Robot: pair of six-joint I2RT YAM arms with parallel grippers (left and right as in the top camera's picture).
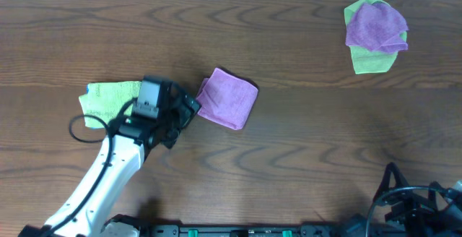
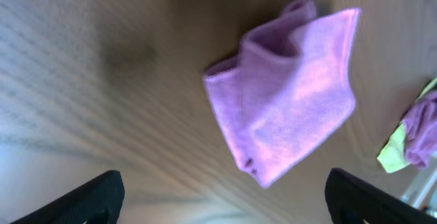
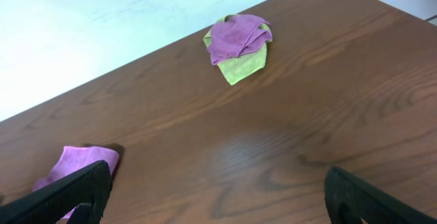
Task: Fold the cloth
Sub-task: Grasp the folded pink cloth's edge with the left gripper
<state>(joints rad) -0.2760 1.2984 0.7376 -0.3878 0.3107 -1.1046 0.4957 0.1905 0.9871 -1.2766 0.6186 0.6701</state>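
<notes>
My left gripper sits low over the table with its fingers spread wide and nothing between them. The purple cloth lies just ahead of the fingertips, flat on the wood and not touching them. In the left wrist view the cloth fills the space ahead of the open jaws. It is folded into a rough square, with one corner bunched up and curled at the far end. Its nearest corner points back toward me, roughly midway between the two fingers.

Behind the left gripper, partly under the arm, I see a light green cloth lying flat.

My right gripper is parked back at the near edge of the table, well away from everything. Its fingers are also wide apart and empty. Far ahead of it and a little to its left sits a small pile, a crumpled purple rag resting on top of a green rag. The purple cloth shows in this view off to the far left, just beyond the left finger, and is partly hidden by it.

From the left wrist camera the pile is only a blurred patch at the right edge.
</notes>
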